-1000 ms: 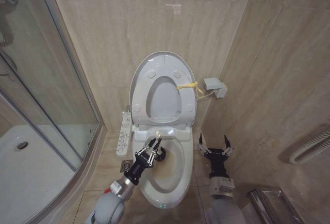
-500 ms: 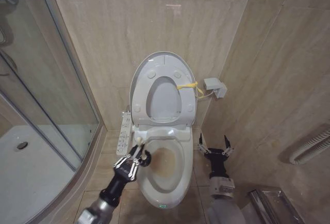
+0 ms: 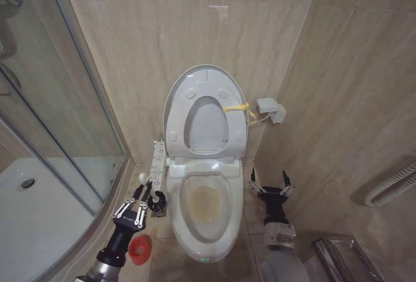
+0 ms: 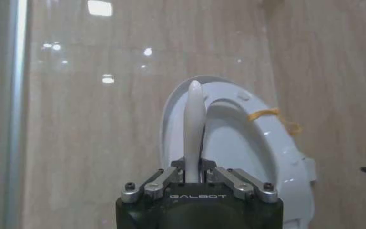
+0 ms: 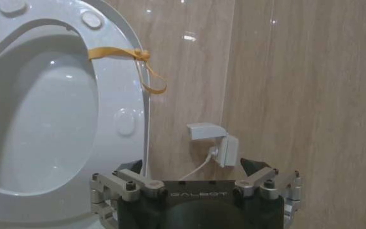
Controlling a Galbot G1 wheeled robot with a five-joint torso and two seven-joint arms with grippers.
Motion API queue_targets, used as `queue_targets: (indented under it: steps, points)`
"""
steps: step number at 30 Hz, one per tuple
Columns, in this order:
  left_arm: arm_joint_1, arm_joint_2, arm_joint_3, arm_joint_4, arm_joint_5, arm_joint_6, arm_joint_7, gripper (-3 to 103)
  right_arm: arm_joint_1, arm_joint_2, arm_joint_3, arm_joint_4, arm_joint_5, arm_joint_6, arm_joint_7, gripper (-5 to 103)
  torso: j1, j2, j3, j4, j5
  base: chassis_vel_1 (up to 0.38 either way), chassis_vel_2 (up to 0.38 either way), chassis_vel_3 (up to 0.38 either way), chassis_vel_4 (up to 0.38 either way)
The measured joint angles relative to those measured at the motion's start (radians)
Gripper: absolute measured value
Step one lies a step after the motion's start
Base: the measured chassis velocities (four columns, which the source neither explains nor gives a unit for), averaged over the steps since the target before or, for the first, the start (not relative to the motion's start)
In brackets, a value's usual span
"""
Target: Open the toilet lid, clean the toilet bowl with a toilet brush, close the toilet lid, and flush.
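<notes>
Left hand (image 3: pixel 144 199) clamps toilet brush (image 3: pixel 154 197) upright at bowl's (image 3: pixel 207 227) nine o'clock, over red holder (image 3: pixel 139 247); right hand (image 3: pixel 271 182) splayed wide, idle at three o'clock.

toilet bowl (image 3: pixel 224 220) mouth open from above, toilet lid (image 3: pixel 177 103) raised against wall

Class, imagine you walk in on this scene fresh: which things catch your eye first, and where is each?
The toilet lid stands raised against the back wall, a yellow tie at its edge, above the stained toilet bowl. Left of the bowl, the left gripper holds the toilet brush above a red holder; the right gripper waits open on the other side.
</notes>
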Motion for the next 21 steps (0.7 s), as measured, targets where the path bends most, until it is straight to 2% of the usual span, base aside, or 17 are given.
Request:
queue_targets:
  steps: [2, 4, 8, 15, 17, 21]
  points:
    - [-0.001, -0.004, -0.007, 0.014, -0.006, -0.004, -0.009, 15, 0.000, 0.000, 0.000, 0.000, 0.000, 0.000, 0.000, 100, 0.000, 0.000, 0.000, 0.0001, 0.0000, 0.000, 0.000, 0.000, 0.000]
    - [-0.023, -0.016, -0.016, 0.059, -0.023, 0.007, -0.053, 15, 0.000, 0.000, 0.000, 0.000, 0.000, 0.000, 0.000, 100, 0.000, 0.000, 0.000, 0.0000, 0.0001, 0.000, 0.000, 0.000, 0.000]
    - [-0.051, -0.021, -0.011, 0.106, -0.022, 0.017, -0.079, 15, 0.000, 0.000, 0.000, 0.000, 0.000, 0.000, 0.000, 100, 0.000, 0.000, 0.000, 0.0000, 0.0001, 0.000, 0.000, 0.000, 0.000]
    - [-0.096, -0.020, 0.004, 0.210, -0.026, 0.003, -0.086, 15, 0.000, 0.000, 0.000, 0.000, 0.000, 0.000, 0.000, 100, 0.000, 0.000, 0.000, -0.0001, 0.0001, 0.000, 0.000, 0.000, 0.000]
    - [-0.132, -0.022, 0.026, 0.297, -0.026, -0.015, -0.090, 15, 0.000, 0.000, 0.000, 0.000, 0.000, 0.000, 0.000, 100, 0.000, 0.000, 0.000, -0.0001, 0.0000, 0.000, 0.000, 0.000, 0.000]
    - [-0.161, -0.025, 0.045, 0.371, -0.028, -0.029, -0.094, 15, 0.000, 0.000, 0.000, 0.000, 0.000, 0.000, 0.000, 100, 0.000, 0.000, 0.000, -0.0001, 0.0001, 0.000, 0.000, 0.000, 0.000]
